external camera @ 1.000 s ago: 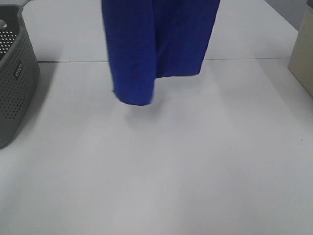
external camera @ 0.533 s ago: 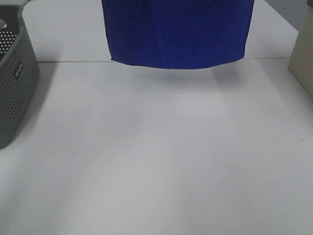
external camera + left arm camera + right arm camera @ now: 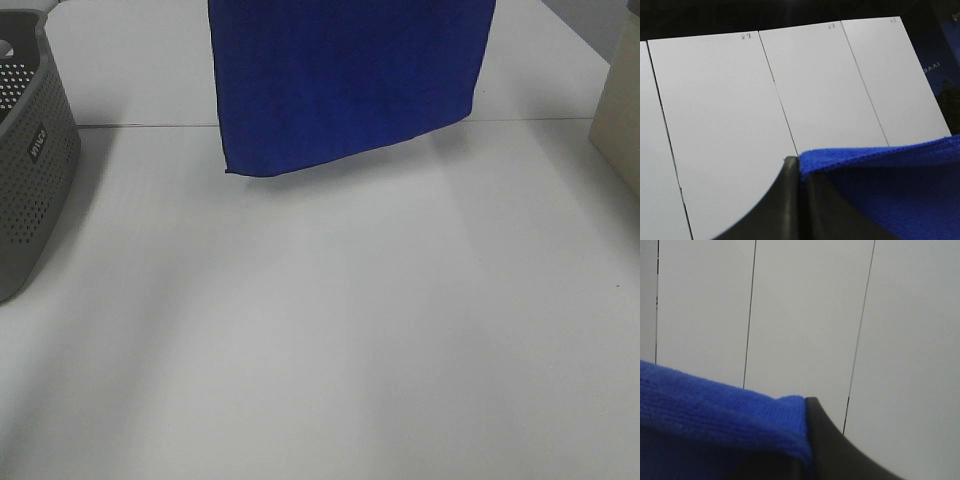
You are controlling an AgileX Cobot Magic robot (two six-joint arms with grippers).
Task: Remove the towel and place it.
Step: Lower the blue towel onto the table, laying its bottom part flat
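royal-blue towel (image 3: pixel 340 80); grey perforated basket (image 3: pixel 30 170)

The royal-blue towel (image 3: pixel 345 85) hangs spread flat above the table, lower edge slanted.

I see a grey basket (image 3: pixel 30 180) with little holes, far out to the left of my left gripper (image 3: pixel 799 164). A tan box (image 3: pixel 622 100) is out past my right gripper (image 3: pixel 809 412). The white table (image 3: pixel 350 330) lies below both.

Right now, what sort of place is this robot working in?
Probably a lab test bench staged for laundry handling: a white table, a grey perforated basket at its left edge, and a blue towel held up over it.
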